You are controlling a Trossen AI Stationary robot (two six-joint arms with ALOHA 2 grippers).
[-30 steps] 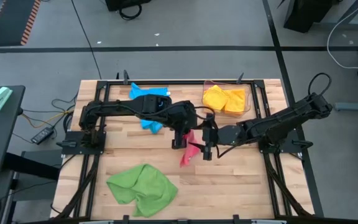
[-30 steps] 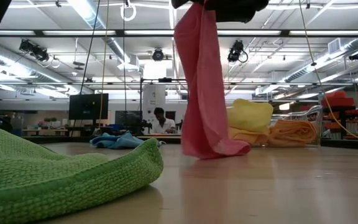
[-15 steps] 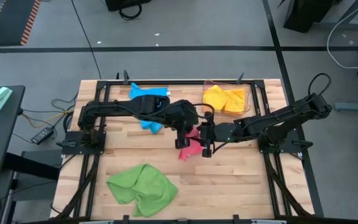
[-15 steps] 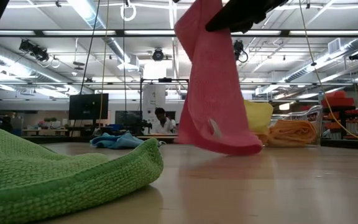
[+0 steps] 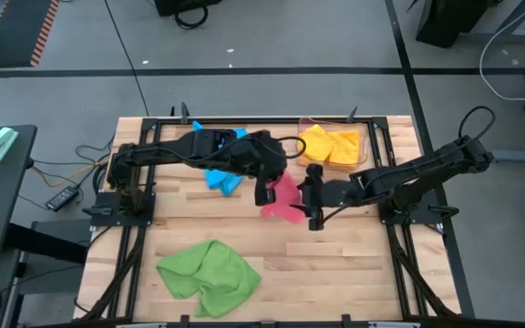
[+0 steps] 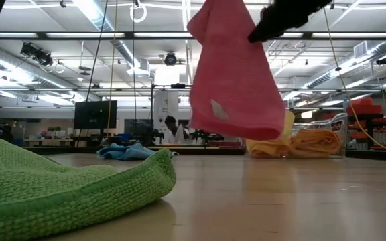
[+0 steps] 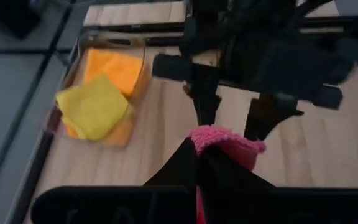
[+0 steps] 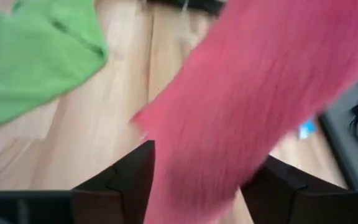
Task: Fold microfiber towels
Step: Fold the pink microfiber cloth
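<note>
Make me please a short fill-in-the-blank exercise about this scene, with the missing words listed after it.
1. The towel hanging in the air between the two grippers is ____.
2. The left gripper is ____ on the towel's upper corner.
3. The clear plastic bin holds yellow and ____ towels.
4. The green towel lies crumpled on the ____.

Missing words: pink; shut; orange; table

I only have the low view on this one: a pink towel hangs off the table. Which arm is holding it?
Observer: The left gripper is shut on the pink towel, seen from above.
Operator: And the right one?
Observer: The right gripper is open, fingers either side of the hanging cloth.
Operator: Anything behind it I can't place?
Observer: A clear bin at the table's far edge holds the yellow towel and orange towel.
</note>
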